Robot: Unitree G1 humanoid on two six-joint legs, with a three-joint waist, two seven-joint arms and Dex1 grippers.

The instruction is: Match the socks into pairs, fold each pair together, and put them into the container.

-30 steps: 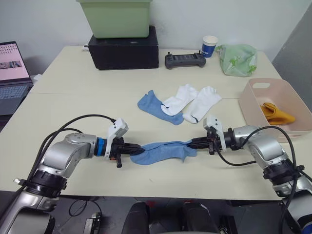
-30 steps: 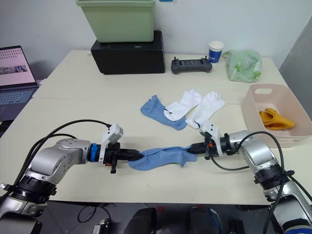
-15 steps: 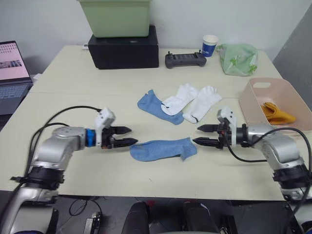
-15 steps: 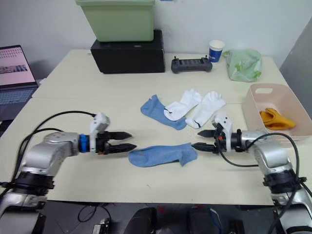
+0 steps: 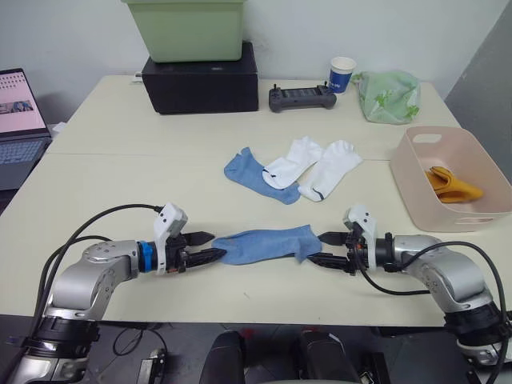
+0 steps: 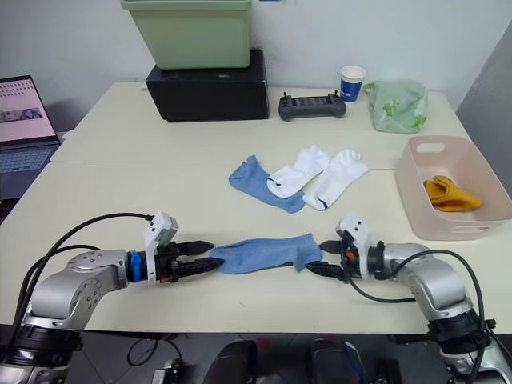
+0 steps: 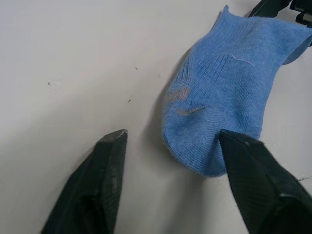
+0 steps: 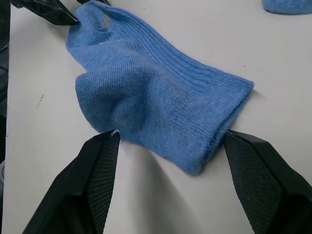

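A light blue sock [image 5: 264, 244] lies flat near the table's front edge. My left gripper [image 5: 207, 247] is open at its toe end, one finger [image 7: 246, 183] beside the sock [image 7: 229, 83]. My right gripper [image 5: 327, 249] is open around the cuff end [image 8: 156, 97]. Further back lie a second light blue sock [image 5: 248, 174] and two white socks [image 5: 294, 160] [image 5: 332, 178], overlapping. The pale pink container [image 5: 405, 178] stands at the right with a folded mustard-orange pair [image 5: 454, 186] inside.
At the table's back a light green bin [image 5: 192, 28] sits on a black box [image 5: 200, 80]. A controller [image 5: 302, 98], a paper cup [image 5: 342, 74] and a pale green bag [image 5: 388, 96] stand back right. A laptop [image 5: 20, 116] is at the left edge.
A couple of seconds ago both grippers were shut on the blue sock's ends. They let go and drew apart, then moved back in, open, to the two ends.
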